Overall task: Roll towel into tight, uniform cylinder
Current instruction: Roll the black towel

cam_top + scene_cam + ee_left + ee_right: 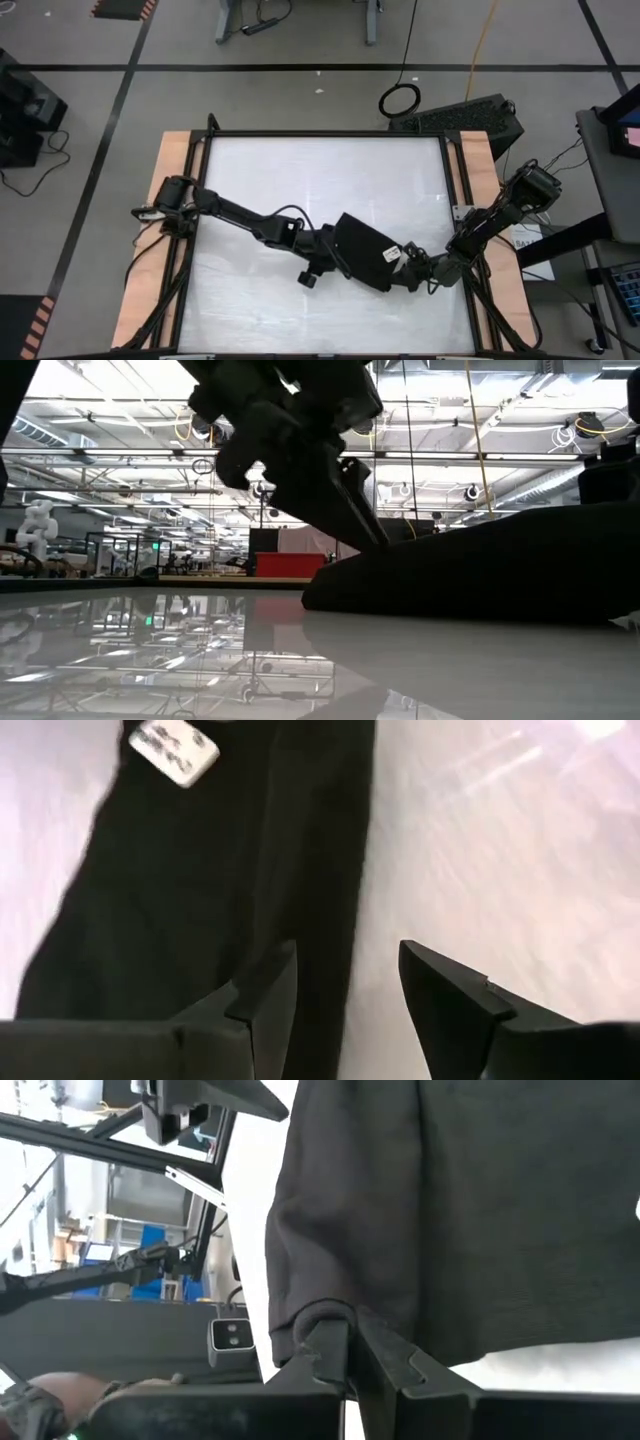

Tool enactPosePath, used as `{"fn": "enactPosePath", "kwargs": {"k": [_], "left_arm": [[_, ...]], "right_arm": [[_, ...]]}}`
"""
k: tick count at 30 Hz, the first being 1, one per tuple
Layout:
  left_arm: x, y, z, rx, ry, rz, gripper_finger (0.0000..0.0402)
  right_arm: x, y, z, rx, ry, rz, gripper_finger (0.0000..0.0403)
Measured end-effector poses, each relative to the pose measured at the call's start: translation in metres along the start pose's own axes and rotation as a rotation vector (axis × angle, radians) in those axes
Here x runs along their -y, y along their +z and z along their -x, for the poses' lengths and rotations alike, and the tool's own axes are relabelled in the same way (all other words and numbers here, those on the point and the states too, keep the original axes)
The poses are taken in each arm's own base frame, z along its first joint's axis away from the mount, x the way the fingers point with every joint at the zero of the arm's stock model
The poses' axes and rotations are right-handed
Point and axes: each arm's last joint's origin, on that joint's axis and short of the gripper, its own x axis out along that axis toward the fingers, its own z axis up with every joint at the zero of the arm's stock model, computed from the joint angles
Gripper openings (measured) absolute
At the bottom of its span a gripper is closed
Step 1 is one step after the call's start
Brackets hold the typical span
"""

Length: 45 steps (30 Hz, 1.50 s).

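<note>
Right gripper (352, 1352) clamped on towel (440, 1210) edge.

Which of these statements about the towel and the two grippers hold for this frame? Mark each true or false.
1. The right gripper is shut on the towel's edge. True.
2. The left gripper's fingers are clamped shut. False: they stand apart at the towel's edge.
3. The towel carries a white tag. True.
4. The towel lies at the table's far edge. False: it lies near the front, right of centre.
5. The towel is a finished tight cylinder. False: it is still mostly flat.
</note>
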Motion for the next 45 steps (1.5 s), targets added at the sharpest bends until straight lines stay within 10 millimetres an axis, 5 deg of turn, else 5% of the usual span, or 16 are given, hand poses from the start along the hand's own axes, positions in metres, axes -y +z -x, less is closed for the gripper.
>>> {"fn": "enactPosePath", "kwargs": {"k": [10, 20, 24, 35, 45], "left_arm": [[-0.004, -0.013, -0.025, -0.012, -0.014, 0.017, 0.0187], [-0.009, -0.027, -0.041, -0.05, -0.046, 0.197, 0.0245], [-0.013, -0.032, -0.046, -0.052, -0.073, 0.274, 0.0205], [-0.012, -0.029, -0.048, -0.03, -0.233, 0.292, 0.0019], [-0.025, -0.028, -0.046, 0.006, -0.349, 0.447, 0.0015]], "right_arm": [[0.0, 0.001, 0.0, 0.01, 0.003, -0.031, 0.0], [-0.002, 0.001, 0.001, 0.003, 0.017, -0.001, 0.0025], [-0.006, 0.001, 0.003, -0.019, 0.05, 0.052, 0.0054], [-0.028, -0.013, 0.025, -0.237, 0.252, 0.297, 0.0177], [-0.067, -0.031, 0.022, -0.238, 0.256, 0.737, 0.0198]]}}
